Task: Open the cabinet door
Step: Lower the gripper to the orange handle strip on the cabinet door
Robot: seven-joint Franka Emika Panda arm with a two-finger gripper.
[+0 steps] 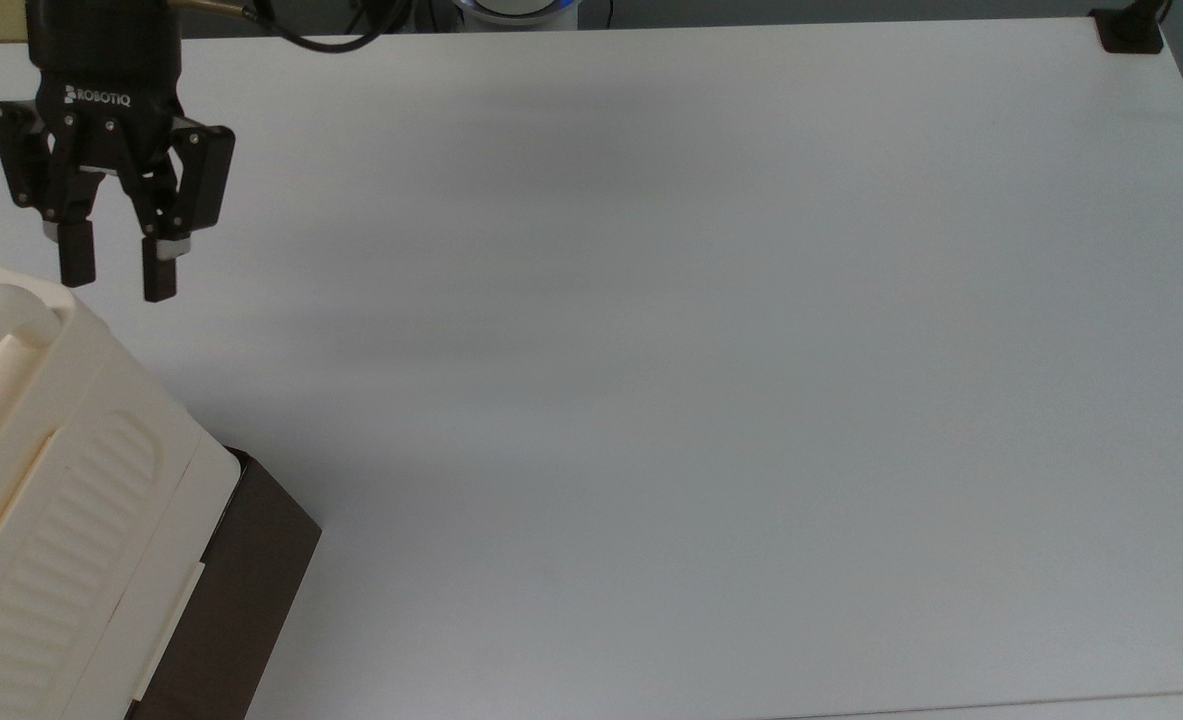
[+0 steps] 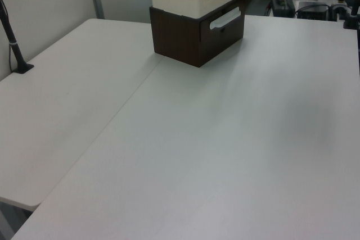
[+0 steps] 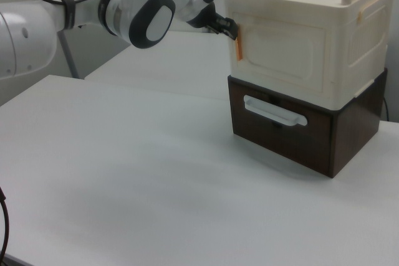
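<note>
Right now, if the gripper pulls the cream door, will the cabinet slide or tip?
Probably not much: the cabinet sits on a wide dark brown base, flat on the table. The cabinet door looks like stiff plastic. The open gripper is near it.

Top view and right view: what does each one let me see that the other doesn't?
Top view: the pincer with its two fingers apart, the ribbed side panel from above, and a black clamp at a far corner. Right view: the cabinet door face-on with its rounded recess, an orange strip at its edge, the white drawer handle below, and the white arm. Both: the cabinet, pincer and table.
</note>
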